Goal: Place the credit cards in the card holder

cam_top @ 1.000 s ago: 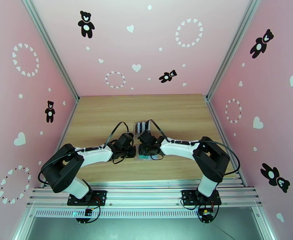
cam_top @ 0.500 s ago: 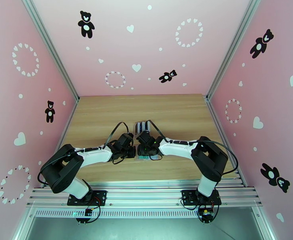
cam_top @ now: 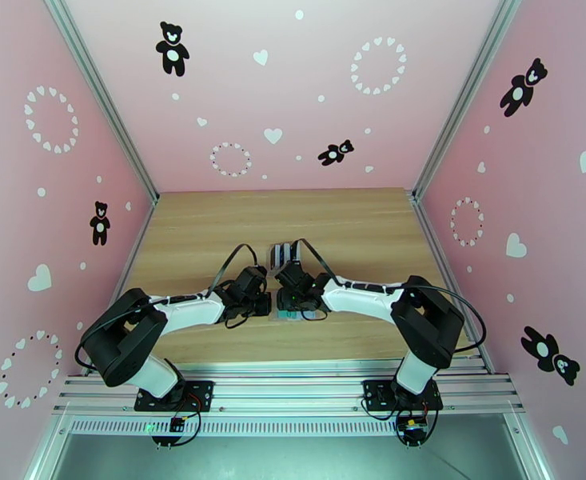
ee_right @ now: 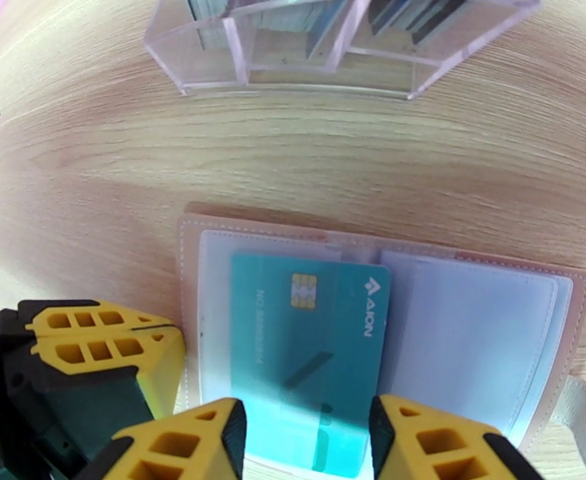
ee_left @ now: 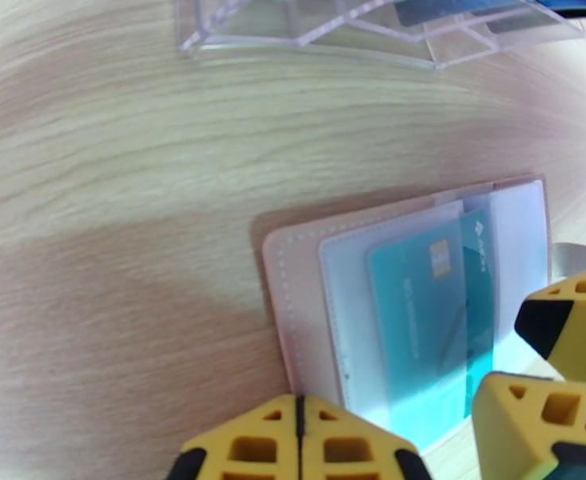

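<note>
- Right gripper [cam_top: 292,302] barely budges from above, only its elbow swings right; card holder [cam_top: 279,317] lies open beneath, near the stand [cam_top: 284,254].
- Left wrist: left gripper [ee_left: 296,446] pinched together at the holder's near edge.
- Right wrist: jaws apart around the teal card [ee_right: 308,338], which looks almost seated.

Teal credit card [ee_right: 308,346], tan-pink card holder [ee_right: 472,338], yellow fingers [ee_right: 177,442], wood-grain table [ee_right: 93,170]
</note>
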Robot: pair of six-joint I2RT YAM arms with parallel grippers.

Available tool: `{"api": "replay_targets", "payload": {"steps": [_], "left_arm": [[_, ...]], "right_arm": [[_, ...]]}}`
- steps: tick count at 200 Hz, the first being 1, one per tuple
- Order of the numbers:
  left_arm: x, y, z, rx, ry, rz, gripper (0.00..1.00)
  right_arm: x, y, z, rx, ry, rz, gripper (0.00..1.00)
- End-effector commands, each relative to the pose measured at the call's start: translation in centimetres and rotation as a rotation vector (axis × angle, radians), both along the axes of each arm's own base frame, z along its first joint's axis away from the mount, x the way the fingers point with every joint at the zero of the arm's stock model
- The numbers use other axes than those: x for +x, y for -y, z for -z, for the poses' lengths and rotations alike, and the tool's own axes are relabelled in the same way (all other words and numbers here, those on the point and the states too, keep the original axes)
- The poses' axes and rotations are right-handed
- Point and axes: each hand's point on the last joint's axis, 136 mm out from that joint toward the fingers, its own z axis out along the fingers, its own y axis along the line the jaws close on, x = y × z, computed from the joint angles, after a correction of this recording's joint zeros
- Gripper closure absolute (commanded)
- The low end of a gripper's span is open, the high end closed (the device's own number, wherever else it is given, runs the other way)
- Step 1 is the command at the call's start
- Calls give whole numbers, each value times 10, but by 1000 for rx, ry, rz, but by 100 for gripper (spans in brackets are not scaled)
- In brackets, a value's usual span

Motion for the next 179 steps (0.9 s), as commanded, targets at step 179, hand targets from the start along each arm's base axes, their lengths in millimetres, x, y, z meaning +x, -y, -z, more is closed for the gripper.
{"api": "replay_targets", "payload": {"steps": [179], "left_arm": [[-26,-17,25,102,-102,22,92]], "right_arm": [[-5,-27,11,36,-51,-47,53]]}}
